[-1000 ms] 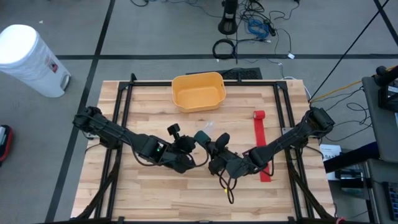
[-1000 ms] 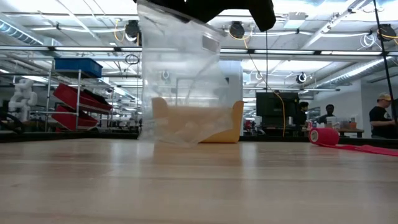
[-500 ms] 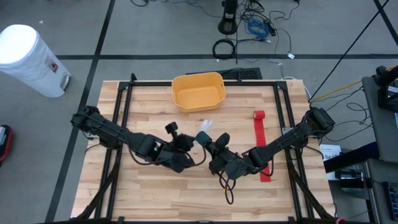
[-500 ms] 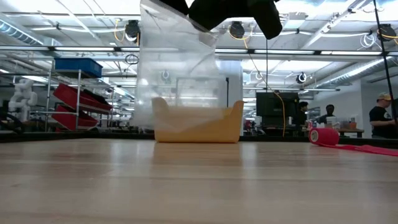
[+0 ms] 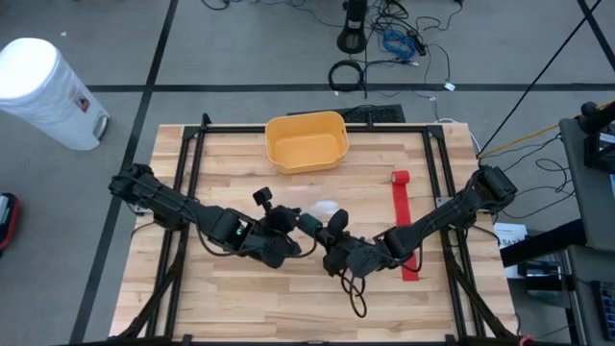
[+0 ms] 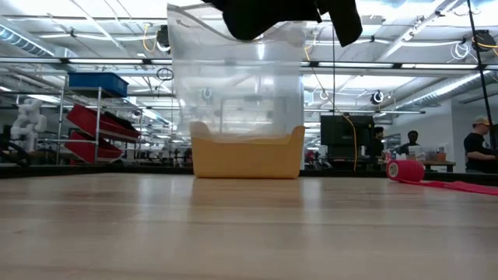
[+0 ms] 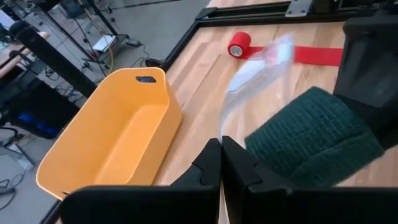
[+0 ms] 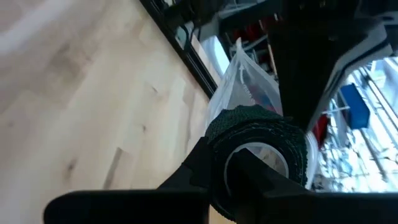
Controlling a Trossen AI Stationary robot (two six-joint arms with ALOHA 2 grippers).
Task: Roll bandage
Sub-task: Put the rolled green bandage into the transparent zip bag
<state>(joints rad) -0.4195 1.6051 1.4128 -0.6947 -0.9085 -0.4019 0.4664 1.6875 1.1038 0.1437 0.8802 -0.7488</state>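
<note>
Two grippers meet: the left gripper [image 5: 288, 229], pinched on the clear plastic bag [image 6: 237, 85], has swung it square, the right gripper [image 5: 322, 235] clamps the green bandage roll [image 8: 258, 140] beside it, so bagging looks likely, with the red bandage [image 5: 405, 216] unrolled beyond.

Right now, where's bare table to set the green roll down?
Free: the front strip of the table below both arms, and the left rear patch beside the yellow bin. Crowded: the centre, where the left claw pinches the clear bag and the right claw holds the green roll; right side has the red bandage.
</note>
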